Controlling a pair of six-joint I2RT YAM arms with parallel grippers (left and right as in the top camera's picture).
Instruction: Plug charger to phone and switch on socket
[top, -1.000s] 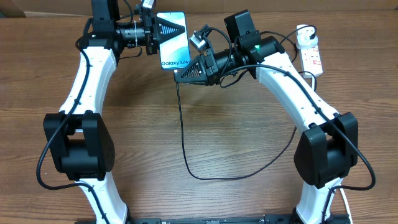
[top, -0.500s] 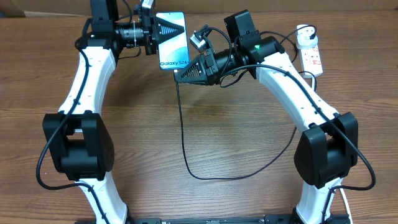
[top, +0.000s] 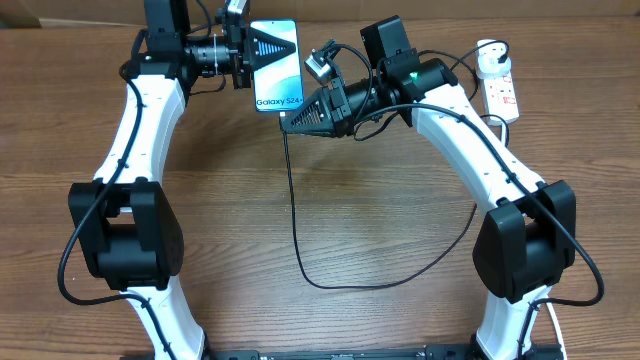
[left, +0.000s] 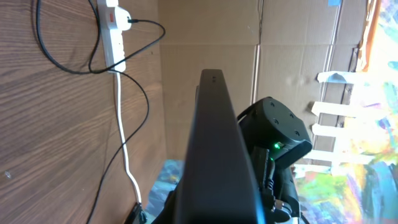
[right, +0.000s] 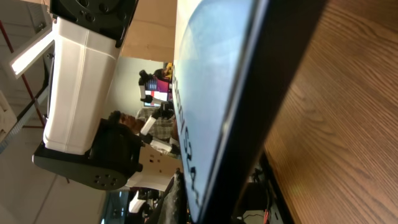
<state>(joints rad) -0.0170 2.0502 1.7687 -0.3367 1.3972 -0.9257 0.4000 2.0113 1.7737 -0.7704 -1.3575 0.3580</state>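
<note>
Overhead, left of centre at the far side, the left gripper (top: 280, 46) is clamped shut on the phone (top: 280, 88). It holds the phone lifted off the tabletop (top: 380, 210) with the screen facing up. The left wrist view shows the phone edge-on between the fingers.

Just to the right, at the phone's near end, the right gripper (top: 292, 120) is closed. The charger (top: 295, 215) comes out from under its tip, so it appears to be pinching the cable at the connector end, though the connector itself is hidden. From there the black cable drops toward the near side and loops right across the tabletop. It then climbs to the far right corner, where its plug adapter (top: 488, 52) sits in the socket (top: 505, 98).

The step in hand looks like mating connector and port, with both held in the air. The main risk is misalignment, since no view shows the port. A tip meeting the phone's edge off-line could skid, bend, or turn the phone in the left gripper's hold. A hard push could also twist the thin cable inside the right gripper. The loop looks slack, yet a snag under the right arm would tug the plug adapter.
</note>
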